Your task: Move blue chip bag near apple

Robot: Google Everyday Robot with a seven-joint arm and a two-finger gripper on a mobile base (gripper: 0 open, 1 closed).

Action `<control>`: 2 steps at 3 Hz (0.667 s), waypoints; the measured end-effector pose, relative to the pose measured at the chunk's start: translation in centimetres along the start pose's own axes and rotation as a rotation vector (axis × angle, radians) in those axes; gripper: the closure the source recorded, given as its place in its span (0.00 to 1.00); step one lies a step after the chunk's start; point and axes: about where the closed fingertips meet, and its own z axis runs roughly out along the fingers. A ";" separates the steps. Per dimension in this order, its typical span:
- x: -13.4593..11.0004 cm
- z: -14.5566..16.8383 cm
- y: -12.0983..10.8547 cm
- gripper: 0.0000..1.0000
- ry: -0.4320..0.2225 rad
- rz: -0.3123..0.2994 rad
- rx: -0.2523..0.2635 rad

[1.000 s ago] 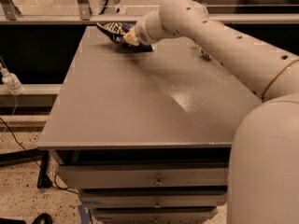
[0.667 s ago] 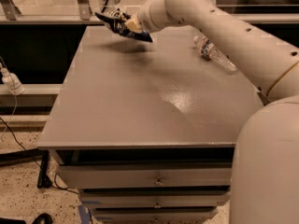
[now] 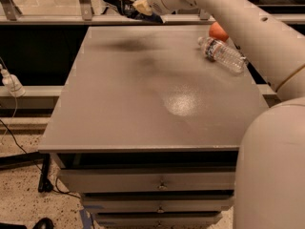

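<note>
My gripper [image 3: 136,7] is at the top of the view, raised above the far left part of the grey table [image 3: 143,104]. It is shut on the blue chip bag [image 3: 125,3], a dark navy crinkly bag that hangs in the air clear of the tabletop. The apple [image 3: 218,31], small and orange-red, sits at the table's far right, partly hidden behind my arm. The bag is well to the left of the apple.
A clear plastic water bottle [image 3: 223,54] lies on its side just in front of the apple. My arm [image 3: 248,27] crosses the right side of the view. Drawers [image 3: 159,182] are below the table's front edge. A rail [image 3: 57,19] runs behind the table.
My gripper has lifted the chip bag off the table's far edge and carried it higher. The arm has risen, uncovering the water bottle and the apple.
</note>
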 end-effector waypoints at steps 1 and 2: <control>0.0 0.0 0.2 1.00 0.005 -0.028 0.000; 2.2 -1.4 -2.5 1.00 0.070 -0.125 0.046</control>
